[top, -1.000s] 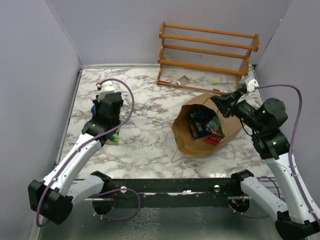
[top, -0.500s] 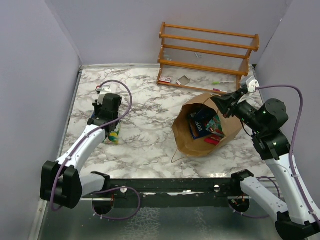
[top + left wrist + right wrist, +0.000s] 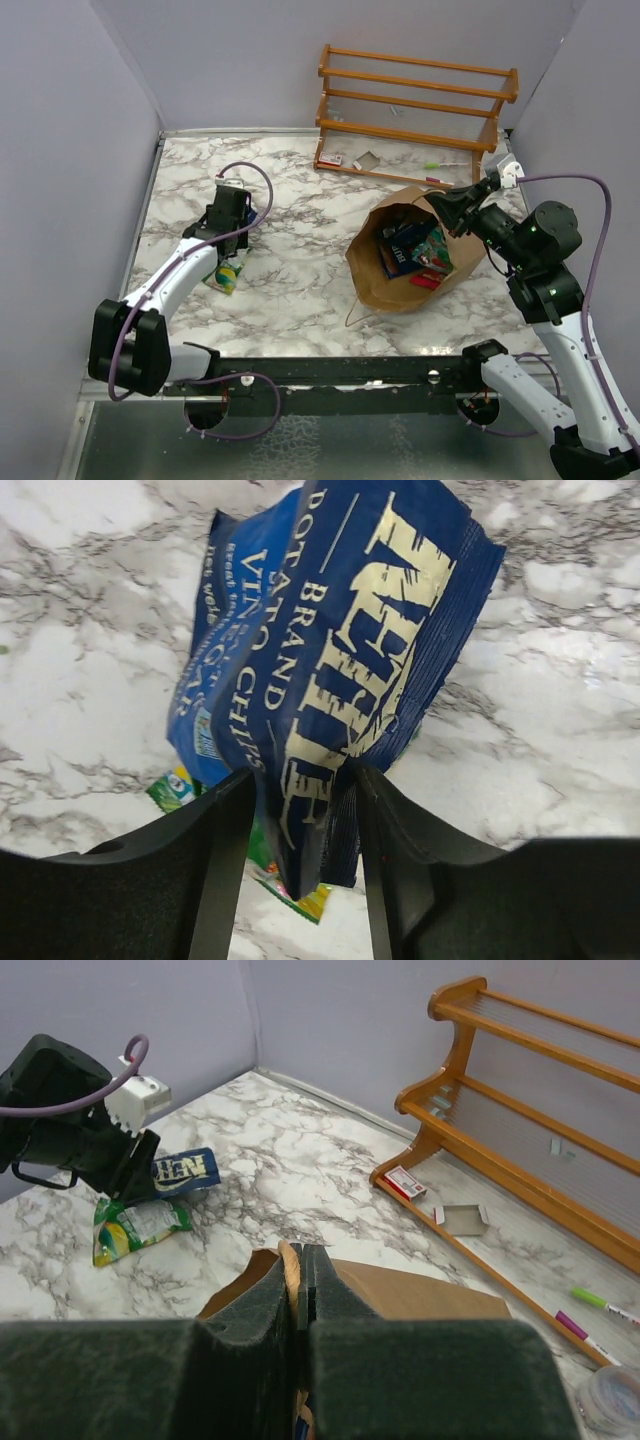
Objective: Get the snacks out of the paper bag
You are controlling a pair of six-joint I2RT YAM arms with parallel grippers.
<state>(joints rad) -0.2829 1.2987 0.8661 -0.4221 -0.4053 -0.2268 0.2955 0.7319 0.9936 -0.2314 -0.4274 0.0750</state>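
Note:
The paper bag [image 3: 372, 283] lies tipped on the marble table, mouth facing up. My right gripper [image 3: 446, 206] is shut on its far rim [image 3: 289, 1260]. Inside the bag are a dark blue packet [image 3: 400, 250], a teal-red one [image 3: 437, 249] and a small red-white one [image 3: 425, 281]. At the table's left, my left gripper [image 3: 229, 213] stands open. A dark blue packet with white lettering [image 3: 350, 630] lies loose between its fingers [image 3: 215, 860], resting on a green-yellow packet [image 3: 292, 892]. The right wrist view shows both packets [image 3: 186, 1169] [image 3: 135, 1226] on the table.
An orange wooden rack [image 3: 415, 110] stands at the back right, with a small red-white box [image 3: 333, 160], a grey scrap [image 3: 366, 160] and markers [image 3: 445, 165] at its foot. Grey walls close in the left, back and right sides.
My left gripper has opened and let go of the dark blue packet, shifting slightly right as its elbow swung down. My right gripper has kept hold of the bag rim.

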